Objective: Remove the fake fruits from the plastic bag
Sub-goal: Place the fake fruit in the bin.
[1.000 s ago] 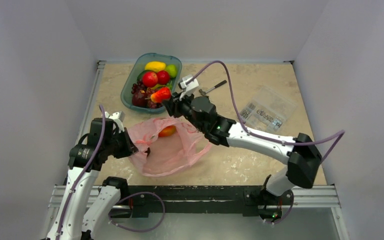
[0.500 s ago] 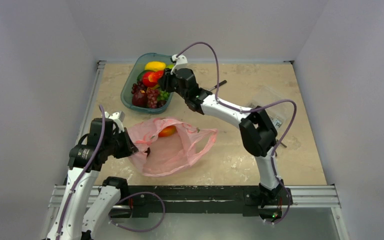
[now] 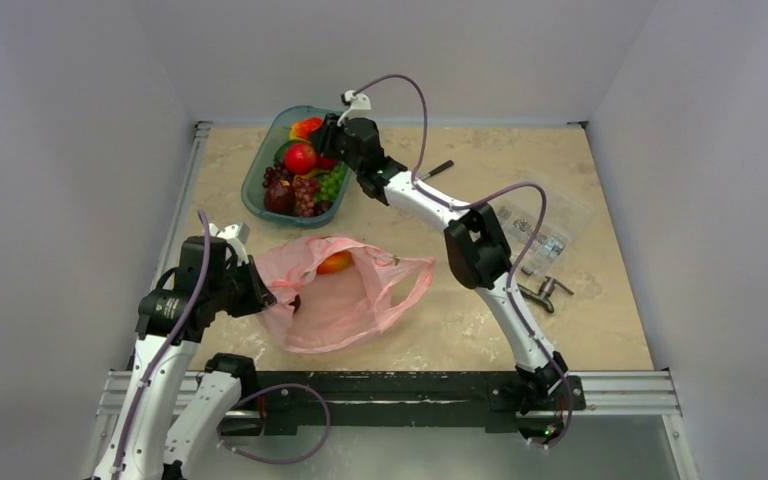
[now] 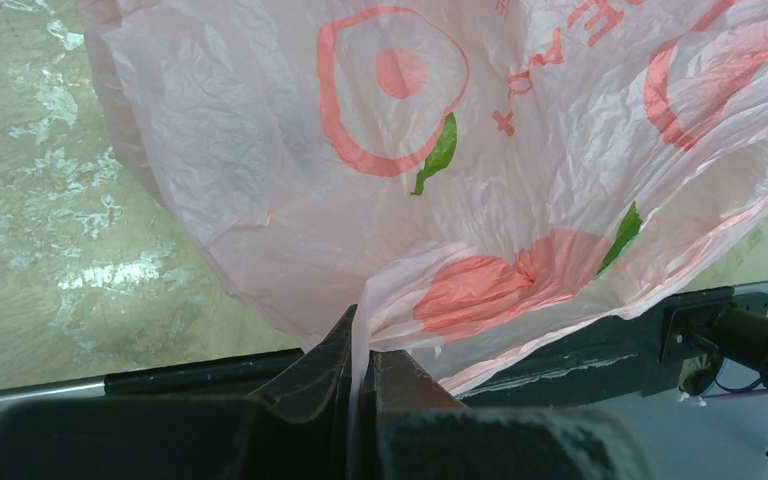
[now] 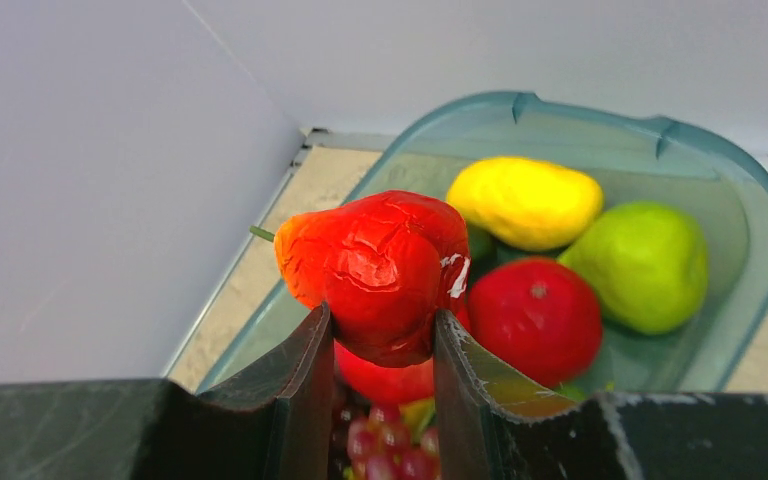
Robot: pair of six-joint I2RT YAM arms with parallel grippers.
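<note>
Top view with both wrist views. Over the last second the right arm has swung from the side near the pink plastic bag [image 3: 345, 300] to the far end of the teal tray [image 3: 252, 185] in the upper left of the table. It carries a red fake fruit [image 5: 370, 255] that now hangs over the tray's far end, so the transfer of this piece is judged nearly complete, lacking only the release. The right gripper [image 5: 378, 335] is parted just as wide as the fruit and clamps it by its lower flanks, one finger pressed to each side. Below it, a yellow fruit [image 5: 525, 200], a green fruit [image 5: 645, 262], a red apple [image 5: 535, 315] and a bunch of dark grapes [image 5: 390, 445] already lie in the tray. The bag has not shifted: it lies slack at lower centre of the top view, mouth toward the right, close in front of the tray. The left gripper [image 4: 360, 350] is pressed together on a fold of the bag's edge, film caught between its fingers, holding the bag's left side. One orange fruit [image 3: 335, 262] shows inside the bag near its upper rim, so at least one more retrieval is judged to remain. Whether others lie beneath the film cannot be told.
</note>
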